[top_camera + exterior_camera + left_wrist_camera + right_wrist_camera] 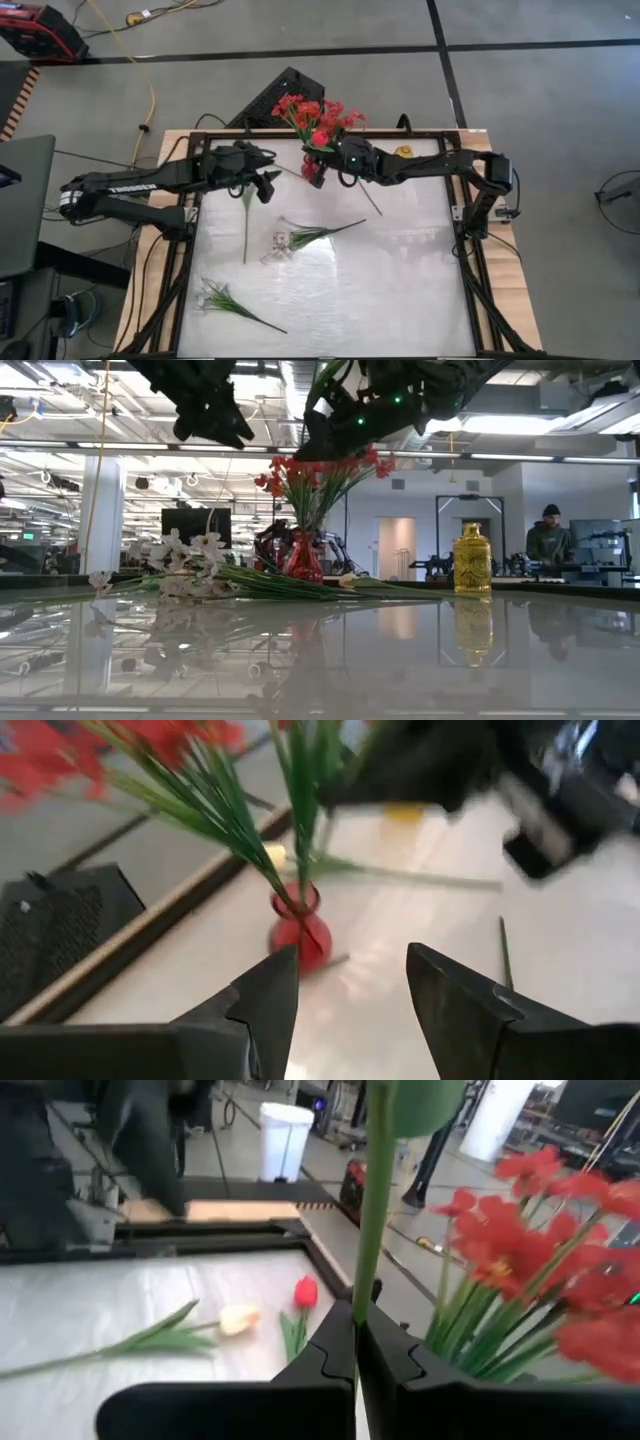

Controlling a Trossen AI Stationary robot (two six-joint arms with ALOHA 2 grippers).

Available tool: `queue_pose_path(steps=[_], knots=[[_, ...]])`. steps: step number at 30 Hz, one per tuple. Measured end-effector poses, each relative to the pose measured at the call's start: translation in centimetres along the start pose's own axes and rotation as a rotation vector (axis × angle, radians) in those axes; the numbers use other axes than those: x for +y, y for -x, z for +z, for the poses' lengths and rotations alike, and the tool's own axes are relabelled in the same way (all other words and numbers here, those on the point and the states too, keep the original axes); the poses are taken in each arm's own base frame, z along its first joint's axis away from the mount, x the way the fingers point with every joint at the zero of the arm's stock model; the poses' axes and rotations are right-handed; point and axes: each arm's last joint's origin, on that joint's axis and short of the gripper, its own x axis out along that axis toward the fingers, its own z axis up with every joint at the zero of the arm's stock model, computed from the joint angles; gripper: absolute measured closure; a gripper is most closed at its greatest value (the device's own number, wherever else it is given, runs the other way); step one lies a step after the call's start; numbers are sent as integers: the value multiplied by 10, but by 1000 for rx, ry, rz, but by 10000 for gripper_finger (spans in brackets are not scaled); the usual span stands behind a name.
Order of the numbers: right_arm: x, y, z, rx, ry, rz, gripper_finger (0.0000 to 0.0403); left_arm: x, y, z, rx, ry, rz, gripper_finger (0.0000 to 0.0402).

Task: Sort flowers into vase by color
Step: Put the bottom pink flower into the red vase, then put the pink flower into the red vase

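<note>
High view: both dark arms reach toward the far edge of the glossy white table (400, 290), where a small rounded red glass vase (313, 168) holds a bunch of red blossom clusters (305, 110) on thin green stems. The right pincer (322, 140) sits just above that vase. The left pincer (268, 185) hangs beside it, over a single green-stemmed flower (246, 220). A spray of small white blossoms (225, 300) lies nearer the front, another leafy stem (315, 235) at mid-table.

Low view: the red vase (302, 558) stands upright, its red blooms fanning out; white blossom sprays (185, 565) lie flat on the mirror-like surface. A ribbed yellow bottle-shaped vase (473, 560) stands well apart. A person (548, 540) shows in the room behind.

Left wrist view: the left pincer (352, 990) is partly open with nothing between its wedge-shaped fingers; the red vase (298, 930) lies beyond.

Right wrist view: the right pincer (357, 1345) is pressed tight on a smooth green stem (372, 1200). A cream-peach tulip (238, 1318) and a red tulip (305, 1293) lie on the table beyond.
</note>
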Motion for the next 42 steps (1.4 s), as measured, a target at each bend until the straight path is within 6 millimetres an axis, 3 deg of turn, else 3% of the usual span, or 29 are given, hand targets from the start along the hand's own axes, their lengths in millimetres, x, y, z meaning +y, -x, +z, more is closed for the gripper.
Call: queue_pose_path(steps=[9, 16, 26, 32, 42], knots=[[-15, -3, -7, 52, -65, -33, 377, -8, -28, -10, 94, -25, -30, 225], [-15, -3, -8, 59, -66, -29, 377, -8, -29, -9, 80, -52, -28, 225], [-5, -23, -39, 121, -104, -2, 372, -8, -29, -9, 81, -42, -25, 225], [-5, -20, -42, 188, -90, 11, 327, -8, -29, -10, 88, -42, -30, 225], [-23, -12, -46, 531, -173, 167, 222, -8, -29, -11, 96, -122, -25, 225]])
